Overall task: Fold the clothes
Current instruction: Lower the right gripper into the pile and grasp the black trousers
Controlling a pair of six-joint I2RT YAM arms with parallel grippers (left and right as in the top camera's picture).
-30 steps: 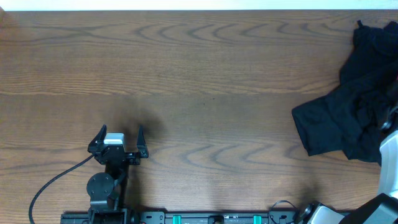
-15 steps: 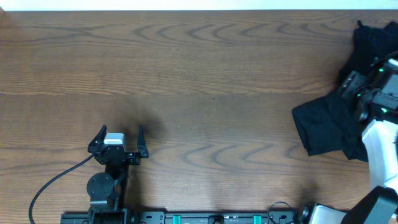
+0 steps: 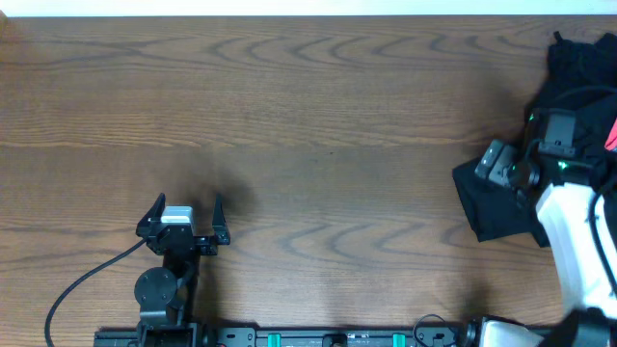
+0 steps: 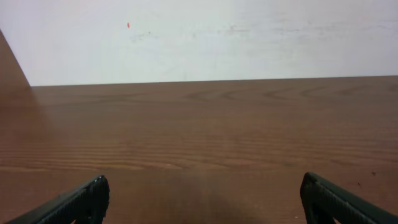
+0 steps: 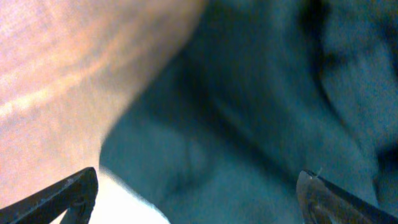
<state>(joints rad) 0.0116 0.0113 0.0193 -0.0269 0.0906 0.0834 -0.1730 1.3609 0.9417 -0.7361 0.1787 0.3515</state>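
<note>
The clothes are a heap of black, wrinkled garments (image 3: 492, 207) at the table's right edge, reaching to the far right corner (image 3: 578, 58). A small pink bit (image 3: 611, 135) shows at the right border. My right gripper (image 3: 503, 166) hovers over the heap's left part. In the right wrist view it (image 5: 199, 180) is open, jaws wide apart, with dark fabric (image 5: 261, 124) filling the space under them and a pale blurred patch (image 5: 127, 202) at the lower left. My left gripper (image 3: 186, 210) is open and empty at the front left, over bare wood in its wrist view (image 4: 202, 186).
The brown wooden table (image 3: 318, 116) stretches left of the heap; its far edge meets a white wall (image 4: 205, 37). A black cable (image 3: 77, 284) loops at the front left beside the left arm's base.
My right arm has come in from the right edge and moved left and forward over the black heap. The left arm has not moved.
</note>
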